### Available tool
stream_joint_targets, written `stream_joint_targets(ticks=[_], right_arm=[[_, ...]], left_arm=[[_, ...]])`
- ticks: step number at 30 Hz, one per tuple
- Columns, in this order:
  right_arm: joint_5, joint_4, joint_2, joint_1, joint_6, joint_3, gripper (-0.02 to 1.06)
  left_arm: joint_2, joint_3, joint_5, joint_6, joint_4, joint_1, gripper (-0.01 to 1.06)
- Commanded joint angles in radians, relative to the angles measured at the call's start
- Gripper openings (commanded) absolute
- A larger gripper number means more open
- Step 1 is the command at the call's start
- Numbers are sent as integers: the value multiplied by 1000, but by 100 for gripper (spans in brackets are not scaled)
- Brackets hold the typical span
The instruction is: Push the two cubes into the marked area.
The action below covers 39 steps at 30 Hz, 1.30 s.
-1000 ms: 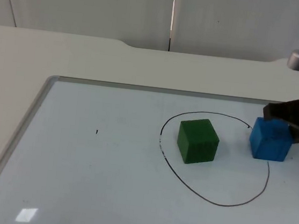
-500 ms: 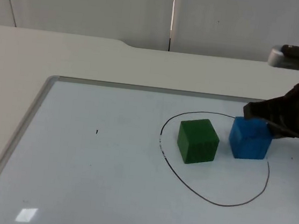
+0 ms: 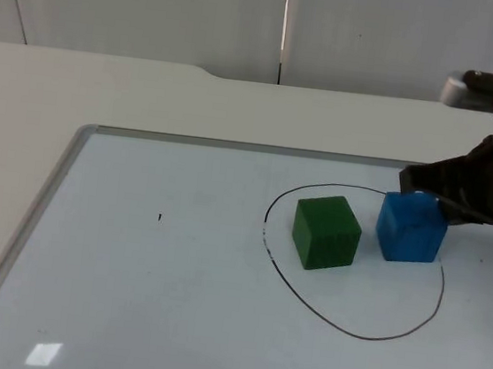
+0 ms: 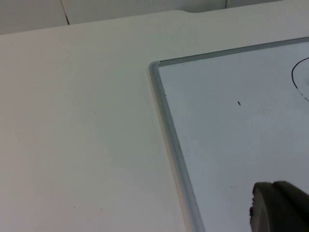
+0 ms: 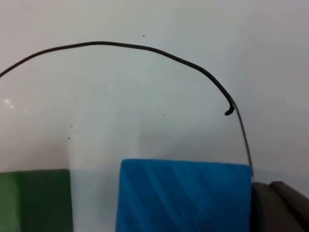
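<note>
A green cube [image 3: 326, 233] stands inside the black hand-drawn loop [image 3: 363, 336] on the whiteboard. Close to its right sits a blue cube [image 3: 412, 227], inside the loop with its right side at the line. My right gripper [image 3: 424, 189] is shut and presses against the blue cube's far right side, low over the board. The right wrist view has the blue cube [image 5: 183, 195], an edge of the green cube [image 5: 34, 200], the loop line [image 5: 145, 48] and a black fingertip [image 5: 277, 208] beside the blue cube. My left gripper [image 4: 277, 208] waits up high, out of the top view.
The whiteboard's metal frame [image 3: 39, 205] runs along the left and far sides, and its corner [image 4: 154, 67] is seen from the left wrist. A small black mark [image 3: 159, 217] sits on the board's left half. White table surrounds the board.
The right gripper moved left, pushing the blue cube from on the loop's right line to inside it, near the green cube. In the last half second almost nothing moved.
</note>
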Motion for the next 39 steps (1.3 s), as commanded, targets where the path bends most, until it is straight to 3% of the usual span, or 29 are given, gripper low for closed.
stream_joint_targets(ticks=[1, 13, 21, 30, 39], right_arm=[[-12, 0, 0, 12, 7, -4, 0], [-21, -12, 0, 45, -25, -4, 0], [49, -69, -71, 15, -51, -4, 0], [217, -187, -350, -16, -65, -4, 0], [272, -187, -633, -16, -65, -4, 0]], left_arm=[[-5, 5, 1, -3, 3, 4, 0], [-5, 5, 1, -3, 3, 4, 0], [-5, 5, 1, -3, 3, 4, 0], [-5, 5, 1, -3, 3, 4, 0], [-5, 5, 1, -3, 3, 4, 0]])
